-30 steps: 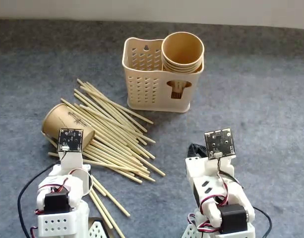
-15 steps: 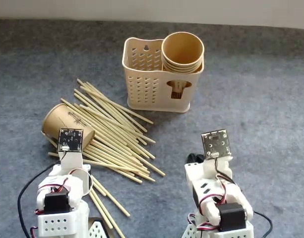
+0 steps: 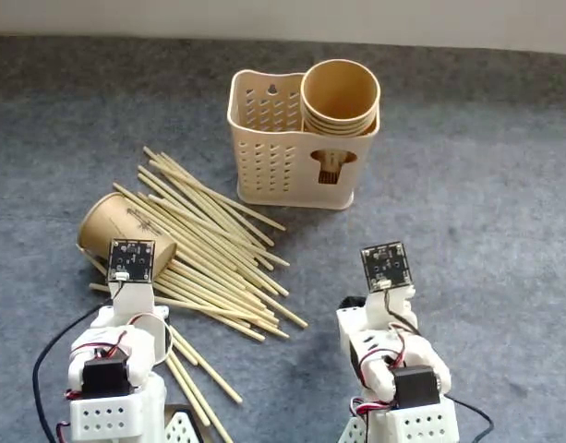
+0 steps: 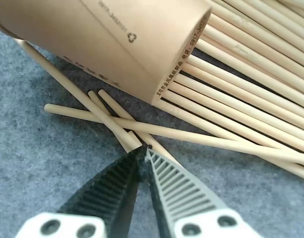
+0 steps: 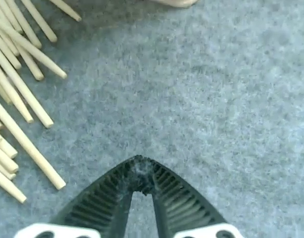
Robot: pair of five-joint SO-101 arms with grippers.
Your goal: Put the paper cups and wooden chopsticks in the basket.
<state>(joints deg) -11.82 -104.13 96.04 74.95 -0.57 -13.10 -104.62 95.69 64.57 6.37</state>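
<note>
Down low, my left jaws are closed on nothing, their tips meeting right at the crossed ends of a few loose wooden chopsticks (image 4: pixel 251 84) on the grey counter (image 4: pixel 32 158). Just past those tips a paper cup (image 4: pixel 117 39) lies on its side, one end resting over the packed sticks. From the high view, my left arm (image 3: pixel 112 369) sits at the near edge of the heap, and the cup (image 3: pixel 112 226) lies at the heap's outer side, on the far side from my right arm (image 3: pixel 393 369). The chopsticks (image 3: pixel 209 249) fan out across the counter (image 3: pixel 476 203) between my two arms, a few of them trailing back beside my left base. My right jaws are closed too and hold nothing; they hang over bare counter (image 5: pixel 201 89), with the nearest stick ends (image 5: pixel 18 99) lying off to one side, apart from the tips. Farther back, beyond the heap, the basket (image 3: pixel 283 152) stands upright, well apart from both jaws. A nested stack of paper cups (image 3: pixel 340 97) stands in its compartment on my right arm's side, rims above the basket's edge.
</note>
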